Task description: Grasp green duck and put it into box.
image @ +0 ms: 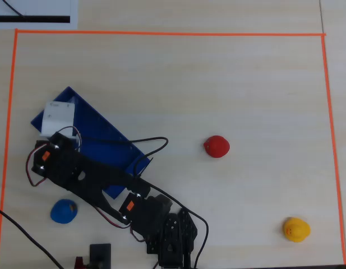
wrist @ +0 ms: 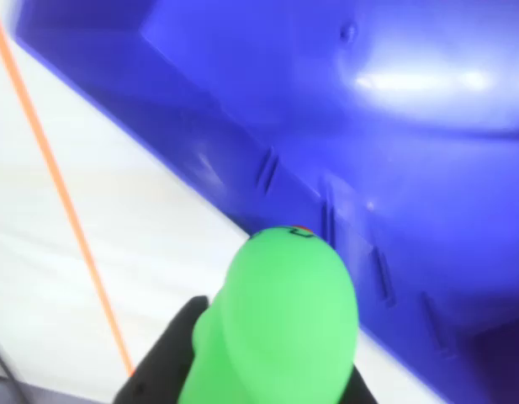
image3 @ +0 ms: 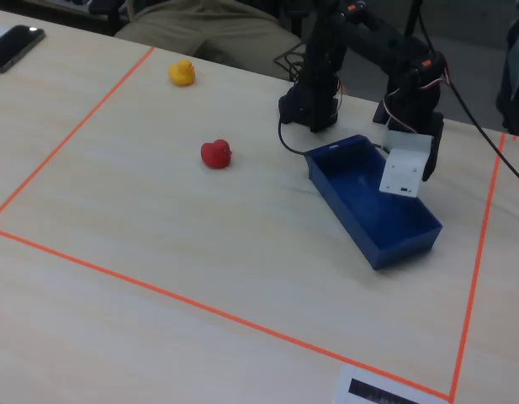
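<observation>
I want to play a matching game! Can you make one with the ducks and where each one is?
Things:
1. green duck
2. red duck
3. yellow duck
4. blue duck

Places, in the overhead view except c:
a. lower right corner
b. middle of the table
c. in the gripper, by the blue box
d. lower left, near the arm

Pairs: 1-c, 2-b, 3-a, 4-d
</observation>
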{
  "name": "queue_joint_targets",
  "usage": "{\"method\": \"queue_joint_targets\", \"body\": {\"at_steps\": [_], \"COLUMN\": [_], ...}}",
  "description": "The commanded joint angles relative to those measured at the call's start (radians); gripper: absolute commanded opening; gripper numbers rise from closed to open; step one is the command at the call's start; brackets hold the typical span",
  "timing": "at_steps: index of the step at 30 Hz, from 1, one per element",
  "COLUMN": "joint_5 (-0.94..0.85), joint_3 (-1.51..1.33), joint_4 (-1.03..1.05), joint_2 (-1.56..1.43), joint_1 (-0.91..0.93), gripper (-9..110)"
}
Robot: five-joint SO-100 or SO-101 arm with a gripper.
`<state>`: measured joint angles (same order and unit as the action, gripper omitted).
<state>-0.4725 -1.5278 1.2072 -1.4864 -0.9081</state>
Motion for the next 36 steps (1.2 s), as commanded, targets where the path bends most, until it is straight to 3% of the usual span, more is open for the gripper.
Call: {"method": "queue_joint_targets", "body": {"at_steps": [1,8,12,14,16,19,22,27,36], "joint_5": [-0.049,-0.109,-0.109,-0.109,-0.120,-0.152,-0.176,-0.267,-0.609], "joint_3": [0.106,0.144,0.005,-0.091,-0.143,-0.178,-0.183,-0.181,-0.578], "joint_4": [0.046,0.130,0.040,-0.028,-0.074,-0.107,-0.107,-0.115,-0.377], "joint_2": [-0.008,-0.041,-0.054,-0.061,-0.061,-0.064,-0.112,-0.376,-1.022], "joint_1": [0.103,0.167,0.183,0.179,0.186,0.206,0.239,0.360,0.678], "gripper": [0,0,1,8,23,30,25,0,0]}}
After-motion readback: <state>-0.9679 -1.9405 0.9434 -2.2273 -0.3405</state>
